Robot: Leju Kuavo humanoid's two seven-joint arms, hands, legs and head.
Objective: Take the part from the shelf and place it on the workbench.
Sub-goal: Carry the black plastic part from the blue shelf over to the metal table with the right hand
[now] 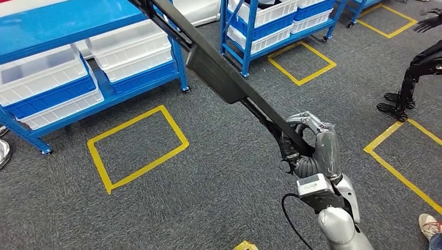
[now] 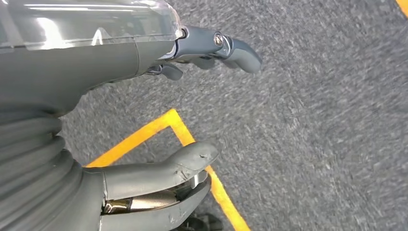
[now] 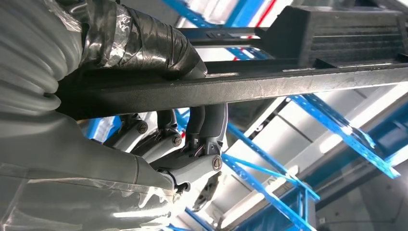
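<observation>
A long black part [image 1: 219, 73] is gripped near its lower end by the right hand [image 1: 307, 151], slanting toward eleven o'clock over the floor. It looks stiff and tip-heavy (a mid-length hold would balance better). The left hand [image 2: 192, 96] hangs empty, fingers apart.

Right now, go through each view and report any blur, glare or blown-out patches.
Head view: sharp, evenly lit, no glare on the long black part in the right robot hand. Left wrist view: carpet smeared by motion blur, reflections on the left robot hand cover. Right wrist view: part sharp, bright ceiling and lights behind overexposed and soft.
</observation>
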